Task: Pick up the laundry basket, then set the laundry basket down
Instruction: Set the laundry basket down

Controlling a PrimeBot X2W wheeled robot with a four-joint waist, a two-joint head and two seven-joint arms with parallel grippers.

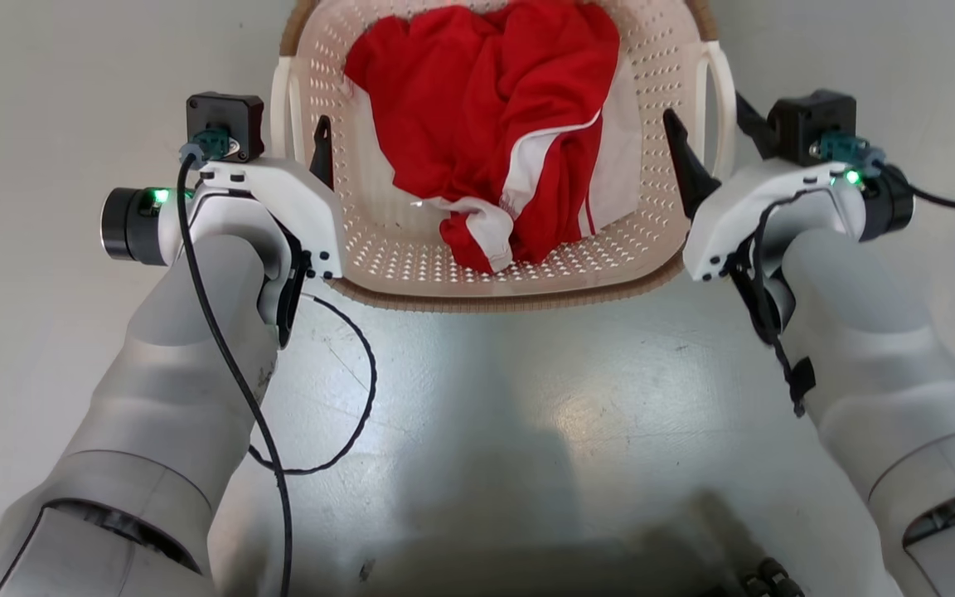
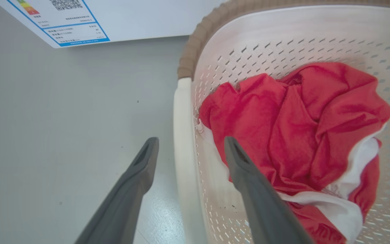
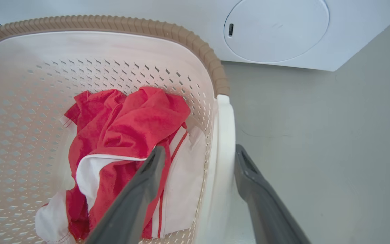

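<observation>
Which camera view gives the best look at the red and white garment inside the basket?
The head view: the garment lies almost whole, seen from above in the laundry basket. The left wrist view shows it close, but a finger covers part; in the right wrist view a finger crosses it too.

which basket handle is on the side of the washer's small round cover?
The right handle, straddled by the right gripper: the washing machine's small round cover sits beyond it. Beyond the left handle, at the left gripper, there is an energy label instead.
</observation>
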